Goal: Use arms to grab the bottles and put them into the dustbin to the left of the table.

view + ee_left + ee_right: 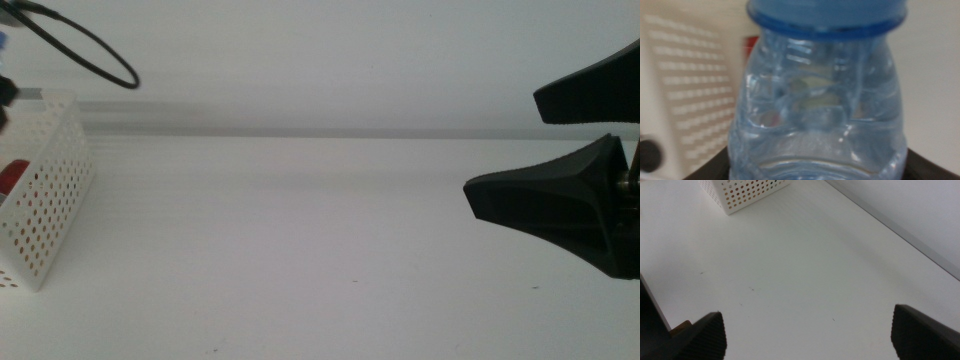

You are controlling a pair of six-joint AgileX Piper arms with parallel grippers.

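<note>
Left gripper is clamped around the small clear water bottle, whose ribbed, faintly blue plastic body fills the left wrist view with its blue cap at the top; only slivers of the dark jaws show at either side of the bottle's base. Behind it, blurred, stands the dustbin, a white wall of small round holes, with a strip of red beside it that may be the can. From the middle view the dustbin sits at the far left of the table, something red showing through its perforations, and only a loop of black cable marks the left arm above it. My reading is that the carrying step is nearly done: the bottle looks to be at or just beside the basket, and the next move calls for centring it over the opening and releasing it. Right gripper waits at the right side over bare matte white tabletop, its wedge-shaped black jaws spread wide with nothing between them.
</note>
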